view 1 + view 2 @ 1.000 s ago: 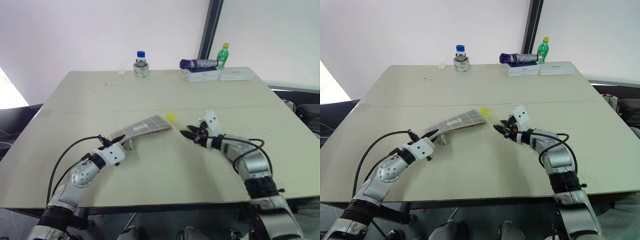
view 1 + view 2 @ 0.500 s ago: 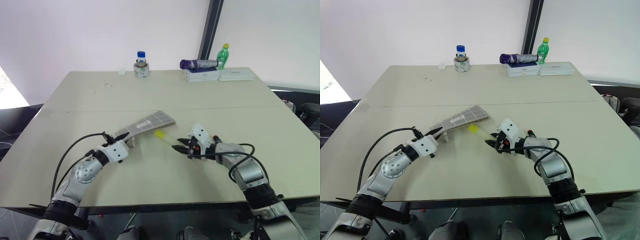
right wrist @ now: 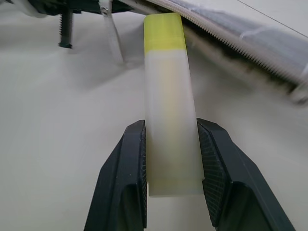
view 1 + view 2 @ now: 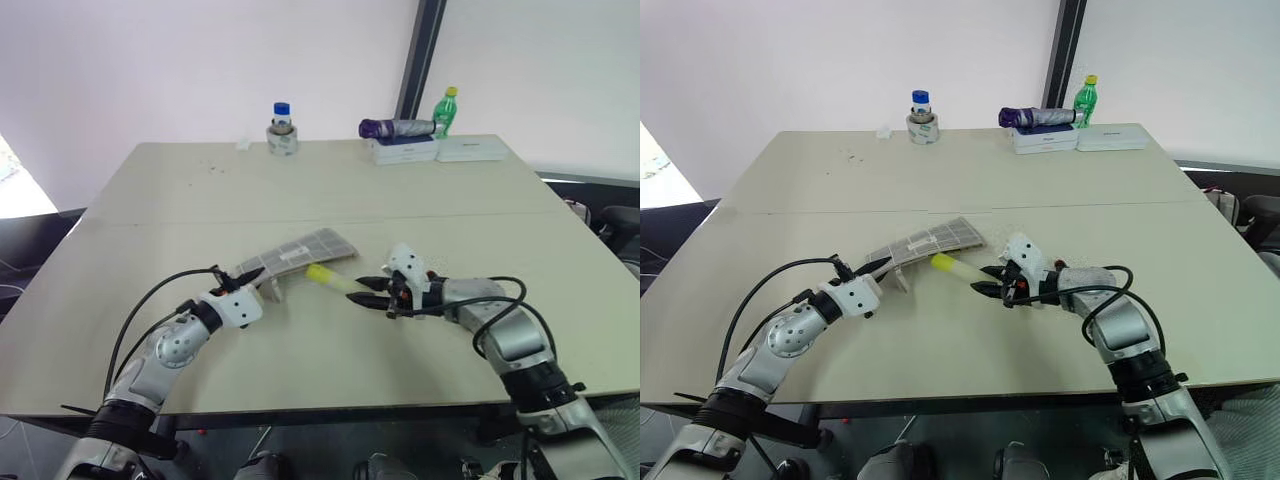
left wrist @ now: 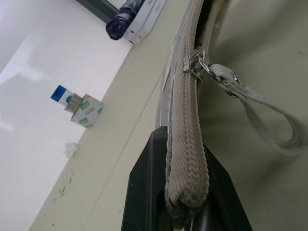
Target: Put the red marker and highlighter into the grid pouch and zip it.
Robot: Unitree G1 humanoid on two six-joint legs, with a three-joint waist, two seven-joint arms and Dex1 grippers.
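Over the desk (image 4: 180, 200) our right pincer (image 4: 366, 290), gripping the highlighter (image 4: 330, 278), has swung its cap toward the pouch (image 4: 300, 252) our left pincer (image 4: 252, 283) pinches; insertion looks imminent

Jar (image 4: 282, 128), umbrella (image 4: 397, 127) (on white boxes (image 4: 404, 149)), green bottle (image 4: 445, 112).

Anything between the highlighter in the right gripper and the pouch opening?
Nothing visible. The right gripper holds the highlighter with its yellow cap aimed at the grid pouch, only bare table below the gap. The left gripper pinches the pouch's zipper edge; how wide the mouth gapes is unclear.
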